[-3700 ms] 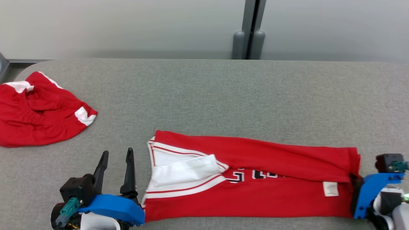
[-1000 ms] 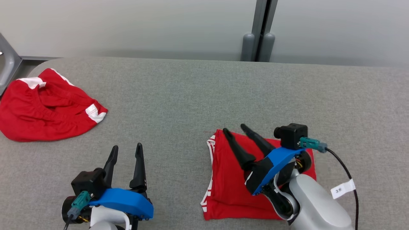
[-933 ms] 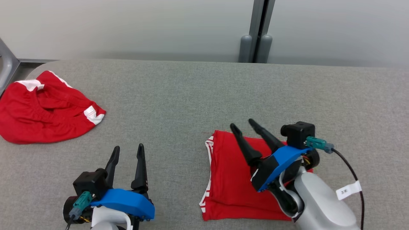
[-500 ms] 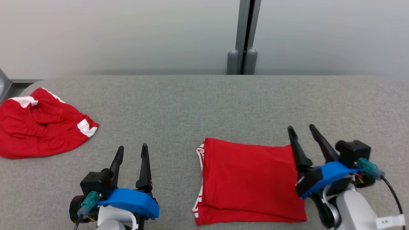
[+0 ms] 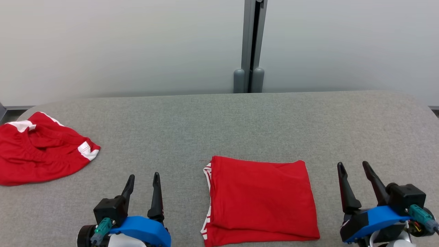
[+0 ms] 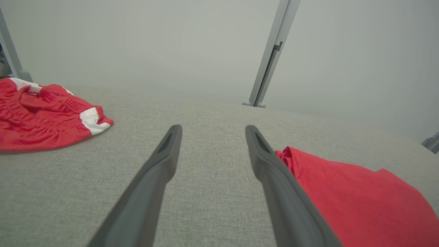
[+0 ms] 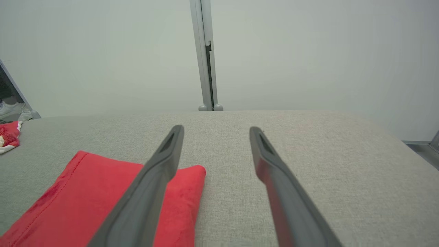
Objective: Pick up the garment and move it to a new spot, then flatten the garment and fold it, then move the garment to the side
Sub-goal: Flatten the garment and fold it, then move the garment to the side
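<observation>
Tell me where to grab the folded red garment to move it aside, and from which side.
Take the folded red garment by its right edge, probably with the right gripper, which stands open just beside it. That edge looks rounded and closed, so one pinch should catch every layer. The left edge shows loose layers with white trim and would likely splay.

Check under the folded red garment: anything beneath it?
The folded red garment lies flat on the grey table; its lower layers, white-trimmed, peek out at the left edge. Anything else beneath is covered.
</observation>
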You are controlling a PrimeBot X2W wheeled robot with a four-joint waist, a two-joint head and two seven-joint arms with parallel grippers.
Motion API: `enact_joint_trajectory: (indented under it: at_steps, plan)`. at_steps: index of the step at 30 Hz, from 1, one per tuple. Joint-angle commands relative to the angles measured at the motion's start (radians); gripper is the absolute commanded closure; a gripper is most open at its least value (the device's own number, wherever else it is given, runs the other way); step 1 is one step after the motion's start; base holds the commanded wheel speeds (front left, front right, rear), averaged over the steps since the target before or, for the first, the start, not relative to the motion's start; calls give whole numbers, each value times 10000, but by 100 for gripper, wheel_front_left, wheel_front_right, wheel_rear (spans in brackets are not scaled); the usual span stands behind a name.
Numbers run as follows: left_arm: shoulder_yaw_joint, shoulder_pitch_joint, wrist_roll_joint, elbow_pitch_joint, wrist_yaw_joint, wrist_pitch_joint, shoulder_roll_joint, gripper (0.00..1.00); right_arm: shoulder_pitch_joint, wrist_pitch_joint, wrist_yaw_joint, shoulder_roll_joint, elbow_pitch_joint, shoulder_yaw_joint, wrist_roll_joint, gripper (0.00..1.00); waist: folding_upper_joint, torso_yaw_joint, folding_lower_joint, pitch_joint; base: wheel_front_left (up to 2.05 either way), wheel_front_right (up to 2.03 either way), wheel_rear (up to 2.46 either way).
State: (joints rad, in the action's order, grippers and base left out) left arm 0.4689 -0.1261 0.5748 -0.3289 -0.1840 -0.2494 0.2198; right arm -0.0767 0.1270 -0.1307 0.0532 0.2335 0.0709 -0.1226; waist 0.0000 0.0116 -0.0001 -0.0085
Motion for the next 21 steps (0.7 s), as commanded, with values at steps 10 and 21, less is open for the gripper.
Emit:
enact_joint_trajectory:
  at_steps: [10, 21]
  plan:
    - [-123, 166, 44, -454, 281, -100, 199, 0, 263, 134, -1, -25, 152, -249, -285, 0, 0, -72, 1, -94, 0, 0, 0]
    - [-199, 87, -25, -430, 239, -138, 203, 0, 62, 131, -1, -25, 380, -375, -232, 0, 0, 35, 1, -100, 0, 0, 0]
